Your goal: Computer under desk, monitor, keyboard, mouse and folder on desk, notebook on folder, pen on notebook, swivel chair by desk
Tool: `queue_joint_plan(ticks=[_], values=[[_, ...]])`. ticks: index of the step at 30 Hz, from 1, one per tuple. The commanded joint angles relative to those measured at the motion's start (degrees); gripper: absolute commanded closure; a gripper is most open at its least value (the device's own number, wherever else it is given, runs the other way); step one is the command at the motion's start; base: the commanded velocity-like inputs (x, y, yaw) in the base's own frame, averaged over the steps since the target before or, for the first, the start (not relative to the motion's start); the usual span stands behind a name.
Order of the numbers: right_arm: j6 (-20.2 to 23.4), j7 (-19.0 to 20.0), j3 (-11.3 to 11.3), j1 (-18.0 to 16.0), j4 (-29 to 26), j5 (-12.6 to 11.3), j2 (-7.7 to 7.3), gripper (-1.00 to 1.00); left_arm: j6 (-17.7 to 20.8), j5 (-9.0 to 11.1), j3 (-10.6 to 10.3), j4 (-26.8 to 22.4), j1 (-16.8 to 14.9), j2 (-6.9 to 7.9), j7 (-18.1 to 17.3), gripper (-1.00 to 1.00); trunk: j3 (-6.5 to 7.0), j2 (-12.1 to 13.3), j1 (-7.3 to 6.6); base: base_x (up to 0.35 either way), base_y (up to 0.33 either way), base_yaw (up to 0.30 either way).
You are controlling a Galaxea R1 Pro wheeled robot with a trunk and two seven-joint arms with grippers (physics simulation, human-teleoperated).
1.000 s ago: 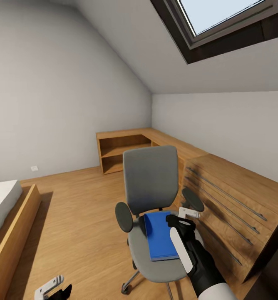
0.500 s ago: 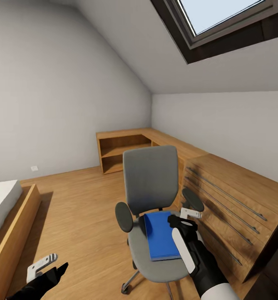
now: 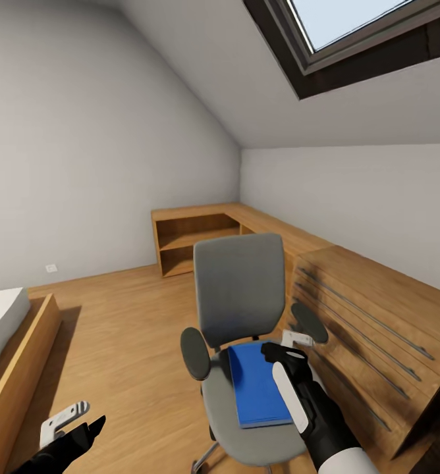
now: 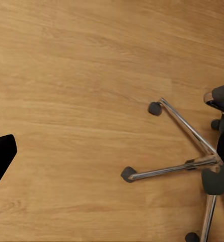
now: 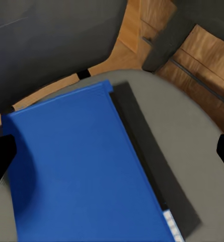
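While the robot stood before the grey office swivel chair with black armrests (image 3: 240, 309), its right end effector (image 3: 287, 352) hung just above the far right part of the seat, beside the bright blue rectangular folder (image 3: 259, 385) lying flat there. From the right wrist camera its two dark fingertips (image 5: 1, 154) stood wide apart, either side of the folder, with nothing held between them. A thin dark strip (image 5: 152, 166) showed along the folder's right edge, lying on the seat; I took that for its shadow, though I could not be sure. The left end effector (image 3: 65, 421) hovered low on the near left over the light wooden floor (image 4: 66, 75), looking down at the chair's chrome star base (image 4: 184, 156); whether it was open I could not tell. A light wooden dresser with long bar handles (image 3: 371, 316) stood just right of the chair. By my judgement the job was at an early stage: the folder was not yet lifted and the chair not yet positioned.
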Motion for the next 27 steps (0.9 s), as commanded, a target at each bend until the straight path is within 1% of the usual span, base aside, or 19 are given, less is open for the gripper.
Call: queue_joint_plan(ticks=[1,5,11,20,27], values=[[0.10,-0.54,0.13,-0.05,-0.06,-0.53,-0.02,-1.00,0.21,0.61,-0.02,-0.09,0.00,0.02,0.46,-1.00,-0.05,-0.03,0.02,0.182,0.000,0.000],[0.14,-0.52,0.15,-0.05,-0.05,-0.47,-0.04,-1.00,0.21,0.64,-0.01,-0.09,0.00,0.02,0.47,-1.00,-0.05,-0.03,0.02,0.141,0.000,0.000],[0.14,-0.47,0.14,-0.05,-0.05,-0.46,-0.04,-1.00,0.24,0.70,-0.01,-0.09,0.00,0.12,0.47,-1.00,-0.05,-0.03,0.02,0.237,0.000,0.000],[0.10,-0.13,0.15,-0.05,1.00,-0.57,-0.23,-1.00,0.26,0.81,0.07,-0.09,0.00,0.19,0.47,-1.00,-0.05,-0.03,0.02,0.045,0.000,0.000],[0.10,3.44,0.15,-0.05,1.42,-0.51,-0.91,-1.00,0.26,0.89,0.19,-0.09,0.00,0.20,0.42,-1.00,-0.05,-0.03,0.02,0.108,0.000,0.000]])
